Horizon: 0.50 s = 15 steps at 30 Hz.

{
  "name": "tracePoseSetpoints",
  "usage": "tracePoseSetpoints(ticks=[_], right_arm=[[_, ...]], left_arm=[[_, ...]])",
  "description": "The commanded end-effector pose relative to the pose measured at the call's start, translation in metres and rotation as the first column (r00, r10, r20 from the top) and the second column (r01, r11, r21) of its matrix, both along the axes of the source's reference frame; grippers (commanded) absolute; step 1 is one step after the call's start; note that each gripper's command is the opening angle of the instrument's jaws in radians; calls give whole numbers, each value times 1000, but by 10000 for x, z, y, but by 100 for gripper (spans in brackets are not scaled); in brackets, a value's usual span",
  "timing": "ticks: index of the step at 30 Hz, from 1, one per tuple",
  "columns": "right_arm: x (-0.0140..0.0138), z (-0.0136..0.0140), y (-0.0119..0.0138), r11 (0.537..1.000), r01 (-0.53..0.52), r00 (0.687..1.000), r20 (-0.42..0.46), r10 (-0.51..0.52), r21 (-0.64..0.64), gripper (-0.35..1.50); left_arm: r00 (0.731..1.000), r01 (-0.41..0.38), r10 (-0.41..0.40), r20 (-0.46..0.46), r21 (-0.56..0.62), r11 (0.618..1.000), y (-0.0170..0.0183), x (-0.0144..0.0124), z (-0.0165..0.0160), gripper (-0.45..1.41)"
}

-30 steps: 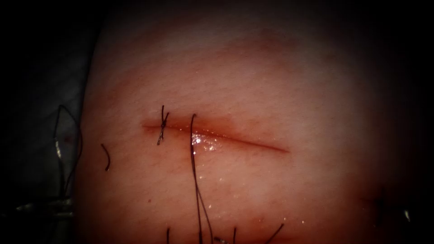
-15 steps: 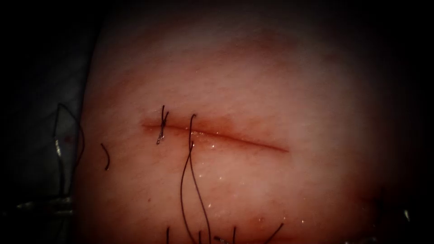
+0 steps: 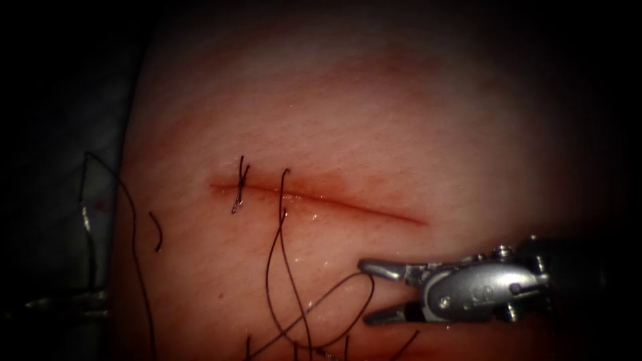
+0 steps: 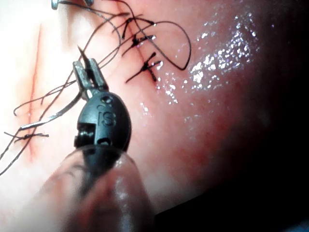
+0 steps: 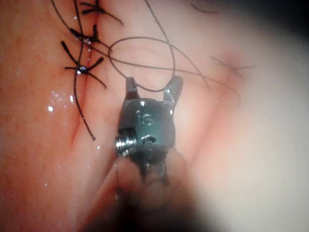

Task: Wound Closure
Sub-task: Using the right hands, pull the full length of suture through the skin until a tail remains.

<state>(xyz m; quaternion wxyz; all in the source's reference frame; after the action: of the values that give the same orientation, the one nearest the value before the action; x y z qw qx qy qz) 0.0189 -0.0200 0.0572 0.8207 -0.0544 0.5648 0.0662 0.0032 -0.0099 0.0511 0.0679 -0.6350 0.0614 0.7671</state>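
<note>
The cut (image 3: 321,199) runs across the tissue (image 3: 401,134), with one tied stitch (image 3: 239,187) near its left end. A second stitch (image 3: 284,194) trails slack thread (image 3: 271,267) that loops below the cut. My right tool (image 3: 368,292) lies below the cut with its jaws wide open and a thread loop (image 5: 154,89) passing between them, held by nothing. My left tool (image 4: 87,67) is shut on the curved needle. The thin shiny needle is off the tissue's left edge.
A loose cut end of thread (image 3: 157,234) lies left of the cut. Several more thread ends (image 3: 348,344) stick up at the tissue's near edge. Three tied stitches (image 4: 145,70) show to the right of the left tool's tips. Dark cloth (image 3: 53,200) borders the tissue's left edge.
The thread from the second stitch went from taut to slack and now loops on the tissue. The right tool came into view from the right with its jaws open.
</note>
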Motion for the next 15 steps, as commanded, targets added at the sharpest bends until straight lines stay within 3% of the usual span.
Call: tracePoseSetpoints(ticks=[1, 7, 10, 11, 15], right_arm=[[3, 8, 3, 1000, -1, 1000, -2, 1, 8, 146], [-8, -13, -8, 999, -3, 999, -42, 5, 33, 146], [-18, -37, -19, 999, 4, 997, -73, -1, 38, 148], [-30, -57, -28, 998, 4, 995, -97, 2, 61, 148], [-58, -94, -46, 992, 31, 990, -139, -14, 120, 148]], left_arm=[[1000, 0, 0, -1, 1, 1000, -3, -5, 5, -45], [1000, -1, 1, 0, 2, 1000, -1, -3, 5, -45], [1000, -2, 2, -1, 3, 1000, 0, 1, 5, -45], [1000, -1, 1, -4, 5, 1000, 1, 7, 4, -45], [1000, 28, -28, -7, 12, 1000, 10, 33, 3, -45]])
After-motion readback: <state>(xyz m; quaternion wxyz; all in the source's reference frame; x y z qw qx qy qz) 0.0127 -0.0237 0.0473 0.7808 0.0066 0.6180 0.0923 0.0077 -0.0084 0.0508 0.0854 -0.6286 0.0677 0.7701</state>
